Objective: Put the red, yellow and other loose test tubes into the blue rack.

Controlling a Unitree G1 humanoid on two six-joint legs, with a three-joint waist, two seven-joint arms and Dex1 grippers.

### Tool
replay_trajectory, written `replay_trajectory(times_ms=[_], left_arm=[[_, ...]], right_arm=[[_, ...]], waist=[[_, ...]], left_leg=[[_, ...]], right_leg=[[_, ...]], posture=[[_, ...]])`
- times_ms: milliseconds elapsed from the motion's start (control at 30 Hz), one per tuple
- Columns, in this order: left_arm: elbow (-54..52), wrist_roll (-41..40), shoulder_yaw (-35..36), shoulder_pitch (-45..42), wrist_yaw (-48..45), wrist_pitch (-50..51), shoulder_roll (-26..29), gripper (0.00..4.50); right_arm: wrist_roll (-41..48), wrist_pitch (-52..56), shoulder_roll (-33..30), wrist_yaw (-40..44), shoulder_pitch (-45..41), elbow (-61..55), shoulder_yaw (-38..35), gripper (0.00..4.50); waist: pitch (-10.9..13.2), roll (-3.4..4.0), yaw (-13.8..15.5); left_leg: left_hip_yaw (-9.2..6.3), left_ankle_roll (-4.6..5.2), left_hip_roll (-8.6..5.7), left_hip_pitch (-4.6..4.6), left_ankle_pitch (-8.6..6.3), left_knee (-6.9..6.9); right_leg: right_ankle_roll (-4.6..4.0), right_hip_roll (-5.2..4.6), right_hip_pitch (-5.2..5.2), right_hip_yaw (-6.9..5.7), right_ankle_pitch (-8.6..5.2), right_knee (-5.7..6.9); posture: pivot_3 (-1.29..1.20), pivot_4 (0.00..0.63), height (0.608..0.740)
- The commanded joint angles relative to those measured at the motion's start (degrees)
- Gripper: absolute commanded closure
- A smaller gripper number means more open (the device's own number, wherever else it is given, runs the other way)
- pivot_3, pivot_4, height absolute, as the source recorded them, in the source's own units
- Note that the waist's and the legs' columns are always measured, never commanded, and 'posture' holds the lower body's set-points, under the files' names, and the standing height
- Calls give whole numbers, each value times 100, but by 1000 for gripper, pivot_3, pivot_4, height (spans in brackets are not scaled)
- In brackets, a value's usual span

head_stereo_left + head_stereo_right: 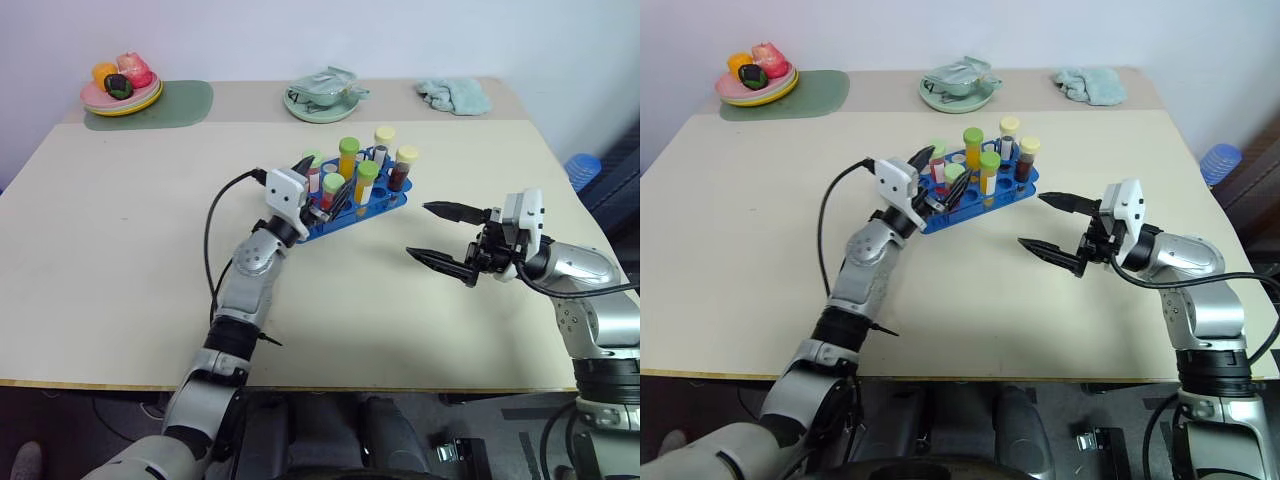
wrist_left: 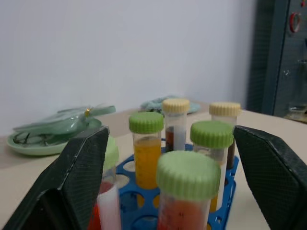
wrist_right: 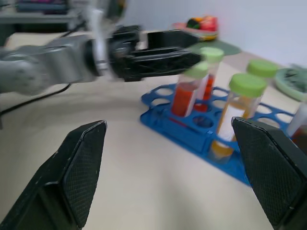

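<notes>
The blue rack stands on the table's middle, holding several capped tubes upright. A red tube with a pale green cap stands in a hole at the rack's near-left end, between the fingers of my left gripper, which is open and not touching it. Behind it are the yellow tube with a green cap, an orange tube and the dark brown tube with a cream cap. Another red tube stands beside the left finger. My right gripper is open and empty, right of the rack, above the table.
A plate of toy food on a green mat sits at the back left. At the back middle is a pale green dish, and a teal cloth lies at the back right. A blue object sits beyond the table's right edge.
</notes>
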Motion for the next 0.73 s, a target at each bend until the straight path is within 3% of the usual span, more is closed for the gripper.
replay_trajectory(times_ms=[33, 133, 500, 733], left_arm=[[-861, -341, 247, 434, -342, 74, 343, 137], [-1426, -339, 369, 1052, -480, 65, 747, 137], [-3853, -1876, 1480, 3321, -1626, 1404, 2549, 137], [-4046, -2171, 1811, 3770, -1928, 1639, 2857, 137]], right_arm=[[-89, 53, 122, -402, 219, -484, 34, 204], [-230, 58, 194, -750, 531, -645, 4, 204], [-388, 19, 240, -1741, 2183, -1225, -956, 204], [-413, -265, 407, -1925, 2697, -1207, -1193, 204]], waist=[[0, 0, 16], [0, 0, 29], [-2, 3, 31], [-2, 3, 14]], left_leg=[[0, 0, 0, -1, 0, 1], [-1, 1, 0, -2, -1, 0], [-1, 9, 10, 3, -6, -3], [9, 15, 11, 52, -10, -13]], right_leg=[[0, -1, 0, 0, 0, 0], [0, -4, 0, 0, 0, -4], [-3, -7, 8, 2, -2, -8], [-5, -2, 54, 5, -4, -15]], posture=[[0, 150, 740], [0, 150, 740], [0, 150, 740], [0, 150, 740]])
